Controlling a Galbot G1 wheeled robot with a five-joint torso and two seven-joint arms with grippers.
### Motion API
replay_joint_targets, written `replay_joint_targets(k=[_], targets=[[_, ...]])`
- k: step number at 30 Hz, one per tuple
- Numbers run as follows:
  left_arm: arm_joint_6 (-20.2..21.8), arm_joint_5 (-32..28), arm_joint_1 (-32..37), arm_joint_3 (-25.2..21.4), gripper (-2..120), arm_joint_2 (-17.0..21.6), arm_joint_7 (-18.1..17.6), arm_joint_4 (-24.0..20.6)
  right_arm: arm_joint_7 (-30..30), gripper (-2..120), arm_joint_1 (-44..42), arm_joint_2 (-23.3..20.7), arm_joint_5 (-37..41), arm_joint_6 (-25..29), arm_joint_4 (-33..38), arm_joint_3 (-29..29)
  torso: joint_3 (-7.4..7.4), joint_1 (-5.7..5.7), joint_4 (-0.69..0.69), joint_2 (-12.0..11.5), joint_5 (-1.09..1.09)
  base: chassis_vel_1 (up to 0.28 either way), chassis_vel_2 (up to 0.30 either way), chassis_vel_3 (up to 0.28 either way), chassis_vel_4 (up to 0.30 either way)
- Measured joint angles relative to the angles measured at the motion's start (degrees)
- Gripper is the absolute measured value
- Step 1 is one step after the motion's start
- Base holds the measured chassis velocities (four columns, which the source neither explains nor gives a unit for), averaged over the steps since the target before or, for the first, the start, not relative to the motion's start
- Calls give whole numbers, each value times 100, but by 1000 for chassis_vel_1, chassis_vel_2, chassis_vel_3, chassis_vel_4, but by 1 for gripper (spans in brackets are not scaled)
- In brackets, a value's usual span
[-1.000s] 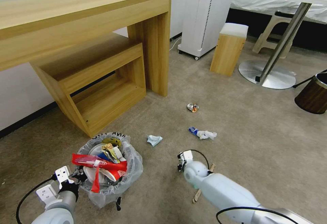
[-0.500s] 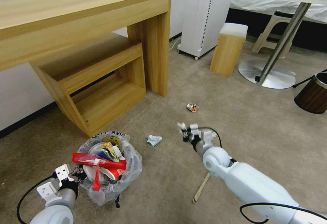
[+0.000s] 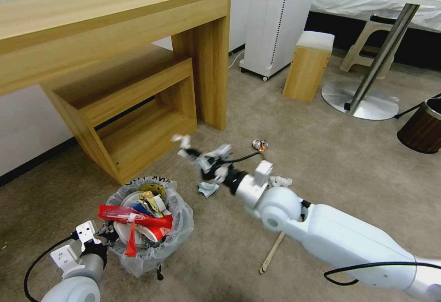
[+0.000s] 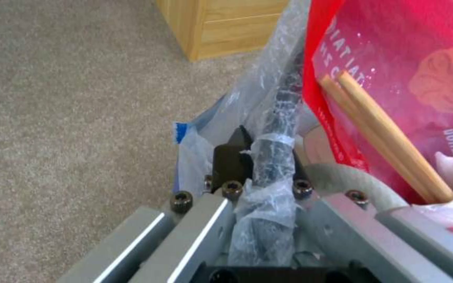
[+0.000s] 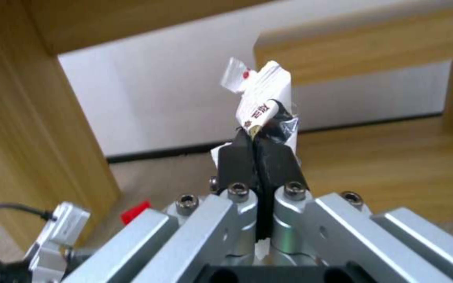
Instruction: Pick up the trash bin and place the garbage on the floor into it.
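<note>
The trash bin [image 3: 177, 233], a small round bin lined with crinkly clear plastic, stands on the carpet at the lower left, heaped with a red wrapper and cups. My left gripper [image 3: 104, 239] is shut on its near rim, and the left wrist view shows the pads [image 4: 231, 157] clamping rim and bag. My right gripper [image 3: 192, 151] hangs above the floor, beyond the bin, shut on a small white wrapper [image 5: 262, 94]. Garbage on the floor: a crumpled blue-white paper [image 3: 207, 188], a crushed can [image 3: 260, 145], a white scrap [image 3: 282, 181] and a wooden stick [image 3: 272, 253].
A wooden desk [image 3: 115, 21] with a lower bench [image 3: 133, 109] tucked under it stands behind the bin. Farther back are a white appliance [image 3: 278, 21], a wooden stool [image 3: 308, 65], a round table's metal base [image 3: 360, 102] and a brown wood-grain bin [image 3: 422, 127].
My right arm has swung from low over the floor near the stick forward and to the left, rising with the white wrapper in its grip. The left gripper and bin have stayed put.
</note>
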Motion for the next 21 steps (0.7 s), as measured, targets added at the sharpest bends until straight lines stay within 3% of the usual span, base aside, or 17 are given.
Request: replay_joint_targets(k=[11, 21], targets=[[3, 22, 65, -40, 1, -64, 0, -117, 901, 0, 240, 520, 298, -590, -290, -1199, 0, 0, 0, 0, 1, 0, 0, 0, 0], [-44, 48, 145, -51, 1, -94, 30, -142, 1290, 0, 144, 956, 403, -772, -553, -1440, 0, 0, -1, 0, 1, 0, 0, 0, 0]])
